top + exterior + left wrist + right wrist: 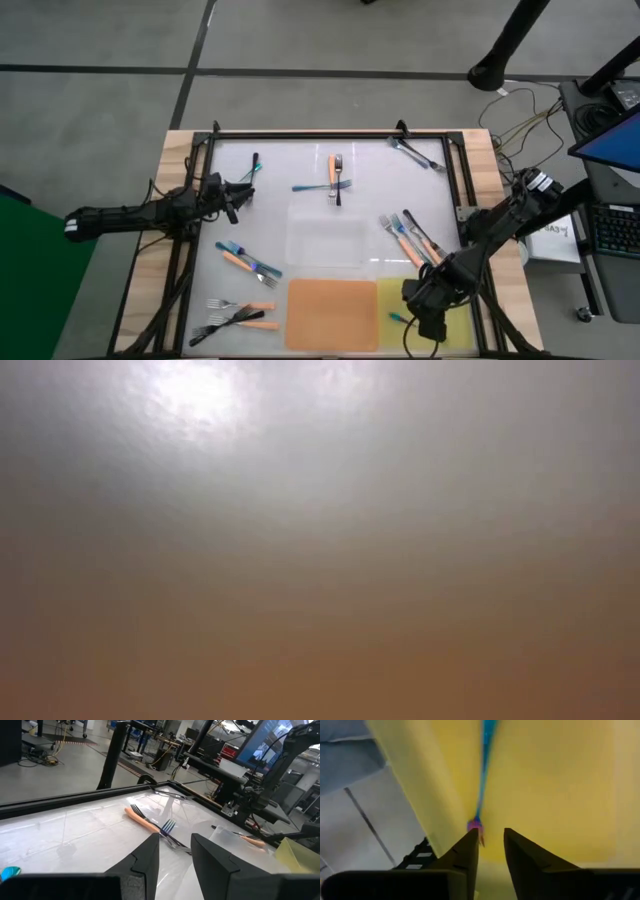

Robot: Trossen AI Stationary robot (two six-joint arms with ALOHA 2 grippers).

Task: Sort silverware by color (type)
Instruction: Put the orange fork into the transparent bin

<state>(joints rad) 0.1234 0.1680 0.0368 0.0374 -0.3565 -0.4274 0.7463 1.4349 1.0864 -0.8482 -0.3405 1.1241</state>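
Observation:
Small forks lie in groups on the white table: a crossed group at the far middle (335, 180), a black and a teal one crossed at the far left, two forks at the far right (415, 152), several at the right (410, 238), and two groups at the near left (250, 262) (235, 315). An iridescent blue fork (484, 775) lies flat in the yellow bin (460, 305). My right gripper (425, 318) (491, 840) hangs low over that bin, fingers a little apart. My left gripper (238, 195) (175, 847) is slightly open and empty at the table's left, pointing toward the crossed forks (165, 827). My right gripper's one fingertip (470, 842) stands right beside the blue fork's pink end (475, 826). I cannot tell whether it touches. The fork lies flat in the yellow bin, running away from the fingers.
An orange bin (330, 312) lies beside the yellow one at the near edge. A clear bin stands mid-table. A black frame (330, 135) rims the table. The low view shows only a blur.

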